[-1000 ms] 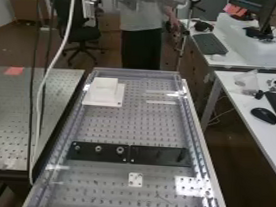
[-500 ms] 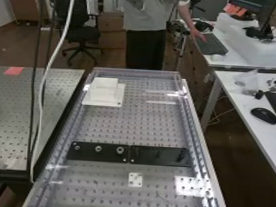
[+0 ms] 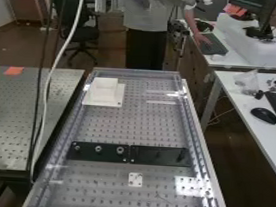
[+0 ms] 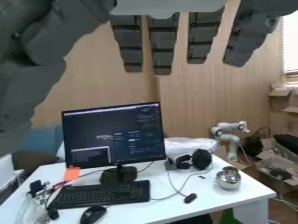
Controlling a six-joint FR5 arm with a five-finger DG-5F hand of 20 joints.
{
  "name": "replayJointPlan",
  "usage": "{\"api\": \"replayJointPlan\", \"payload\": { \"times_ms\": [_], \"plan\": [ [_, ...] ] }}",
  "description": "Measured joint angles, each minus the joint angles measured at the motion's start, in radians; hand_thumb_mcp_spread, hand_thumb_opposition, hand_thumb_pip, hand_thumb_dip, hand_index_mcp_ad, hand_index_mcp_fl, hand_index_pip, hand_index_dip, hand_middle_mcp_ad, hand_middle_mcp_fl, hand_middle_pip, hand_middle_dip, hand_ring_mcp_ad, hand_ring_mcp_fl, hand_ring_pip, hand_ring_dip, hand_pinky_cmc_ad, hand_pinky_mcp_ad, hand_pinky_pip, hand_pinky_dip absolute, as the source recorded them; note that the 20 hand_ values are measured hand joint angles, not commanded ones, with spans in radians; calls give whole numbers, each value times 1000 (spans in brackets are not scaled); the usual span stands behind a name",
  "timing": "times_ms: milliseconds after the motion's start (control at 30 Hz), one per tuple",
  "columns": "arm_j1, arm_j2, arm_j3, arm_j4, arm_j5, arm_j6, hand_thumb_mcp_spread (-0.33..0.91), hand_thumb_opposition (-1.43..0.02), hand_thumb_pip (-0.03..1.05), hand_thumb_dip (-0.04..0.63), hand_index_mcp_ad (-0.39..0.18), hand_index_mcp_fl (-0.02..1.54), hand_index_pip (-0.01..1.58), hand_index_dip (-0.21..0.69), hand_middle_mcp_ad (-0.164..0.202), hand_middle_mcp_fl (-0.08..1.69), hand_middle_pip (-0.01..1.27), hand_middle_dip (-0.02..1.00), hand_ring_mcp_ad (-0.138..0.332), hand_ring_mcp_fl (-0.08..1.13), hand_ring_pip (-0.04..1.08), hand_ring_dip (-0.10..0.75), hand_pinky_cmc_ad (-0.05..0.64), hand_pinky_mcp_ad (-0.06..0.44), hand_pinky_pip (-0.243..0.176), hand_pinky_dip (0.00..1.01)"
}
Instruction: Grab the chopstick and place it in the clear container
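Fingers (image 4: 163, 42) open and pretty much straight, one monitor (image 4: 116, 135), one keyboard (image 4: 103, 194) beyond. Two black plates (image 3: 161, 155) plus one white stepped block (image 3: 104, 92) on the table (image 3: 137, 129), fwiw.

The floor (image 3: 25, 45) is brown. A dark swivel chair (image 3: 82, 33) stands at the upper left of the high view, near a cabinet (image 3: 27, 9). Two white desks (image 3: 237, 57) line the right side; a perforated table (image 3: 21, 120) occupies the left. The wrist view shows a wood-panelled wall (image 4: 193, 100) and a bright window (image 4: 290, 40) with blinds (image 4: 291, 78).
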Motion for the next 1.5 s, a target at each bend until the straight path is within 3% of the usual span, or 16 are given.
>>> {"api": "replayJointPlan", "payload": {
  "times_ms": [233, 600, 1200, 1333, 1500],
  "plan": [
    [8, -10, 16, -10, 56, 2, 87, -695, 436, -14, -21, 188, 82, 134, 86, 140, 140, 110, 164, 35, 106, 0, 307, 298, -105, 180],
    [9, -16, 18, -2, 21, 11, 86, -695, 436, -14, -37, 188, 82, 134, 75, 140, 140, 110, 162, 35, 106, 0, 307, 295, -105, 180],
    [5, -18, 23, 3, 40, 6, 86, -695, 436, -14, -21, 188, 82, 134, 86, 140, 140, 110, 164, 35, 106, 0, 307, 300, -105, 180],
    [2, -14, 19, 12, 0, -1, 86, -695, 436, -14, -26, 188, 82, 134, 79, 140, 140, 110, 164, 35, 106, 0, 307, 309, -105, 180],
    [-2, 0, 1, 36, 37, -19, 86, -695, 436, -14, -23, 188, 82, 134, 86, 140, 140, 110, 164, 35, 106, 0, 309, 307, -105, 180]
  ]
}}
